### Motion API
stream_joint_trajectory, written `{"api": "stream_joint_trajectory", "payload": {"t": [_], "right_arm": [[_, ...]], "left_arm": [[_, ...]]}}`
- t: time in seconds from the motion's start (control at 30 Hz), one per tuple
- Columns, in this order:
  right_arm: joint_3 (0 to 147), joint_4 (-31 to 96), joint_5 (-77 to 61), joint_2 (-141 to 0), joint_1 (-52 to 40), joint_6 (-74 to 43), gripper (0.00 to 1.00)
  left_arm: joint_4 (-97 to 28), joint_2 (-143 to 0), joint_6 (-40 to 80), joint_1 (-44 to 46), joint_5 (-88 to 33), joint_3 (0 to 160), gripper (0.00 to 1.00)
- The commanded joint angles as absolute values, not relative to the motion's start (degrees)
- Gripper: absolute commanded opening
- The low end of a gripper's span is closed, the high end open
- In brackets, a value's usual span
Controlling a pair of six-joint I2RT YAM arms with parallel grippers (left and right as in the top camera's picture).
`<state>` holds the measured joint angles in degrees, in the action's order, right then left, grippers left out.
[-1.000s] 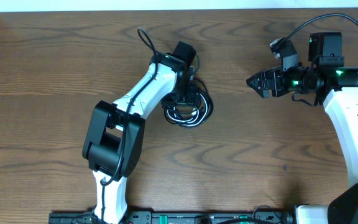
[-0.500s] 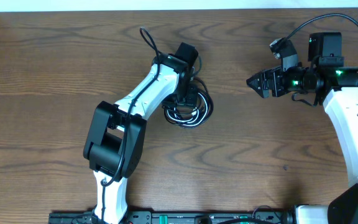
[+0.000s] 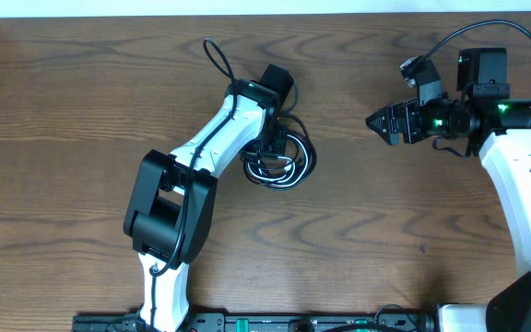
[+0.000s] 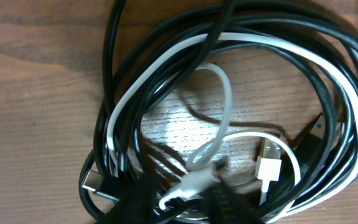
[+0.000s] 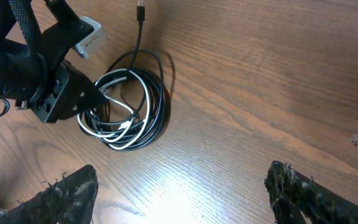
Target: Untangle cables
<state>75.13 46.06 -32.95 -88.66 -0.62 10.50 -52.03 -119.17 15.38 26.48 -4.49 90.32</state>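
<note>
The cables lie coiled in one tangled bundle on the wooden table, several black loops mixed with white ones. My left gripper is down in the bundle's left side. Its dark fingers stand close together, pinching a blurred white cable. A white plug and a black plug lie beside them. In the right wrist view the bundle sits against the left gripper, and one black cord trails off. My right gripper hangs open over bare wood, well to the right of the cables.
The left arm reaches diagonally across the middle of the table, its own black wire looping behind it. The right arm stands along the right edge. A pale strip borders the table's far edge.
The left gripper's fingers have come together inside the bundle. Both arms and the cable bundle keep their places in the overhead view.
</note>
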Motion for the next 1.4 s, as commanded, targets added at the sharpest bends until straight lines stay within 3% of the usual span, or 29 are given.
{"api": "stream_joint_trajectory", "payload": {"t": [0.0, 0.23, 0.77, 1.0, 1.37], "right_arm": [[75.96, 46.11, -33.08, -89.25, -1.19, 9.63, 0.83], [75.96, 45.71, -33.1, -89.27, -1.19, 9.65, 0.83], [75.96, 41.12, -38.5, -89.27, -1.83, 4.08, 0.83], [75.96, 36.75, -41.71, -89.27, -6.17, 2.76, 0.82], [75.96, 36.27, -34.85, -89.27, -13.74, -0.25, 0.8]], "left_arm": [[-51.88, -119.83, 15.38, 26.61, -3.57, 89.34, 0.09], [-54.06, -117.47, 15.29, 26.55, -3.57, 92.42, 0.07], [-46.57, -90.65, 20.73, 26.02, -8.86, 99.79, 0.07], [-45.65, -87.33, 22.5, 26.0, -11.25, 99.79, 0.07], [-40.36, -87.07, 30.2, 25.02, -16.32, 99.85, 0.07]]}}
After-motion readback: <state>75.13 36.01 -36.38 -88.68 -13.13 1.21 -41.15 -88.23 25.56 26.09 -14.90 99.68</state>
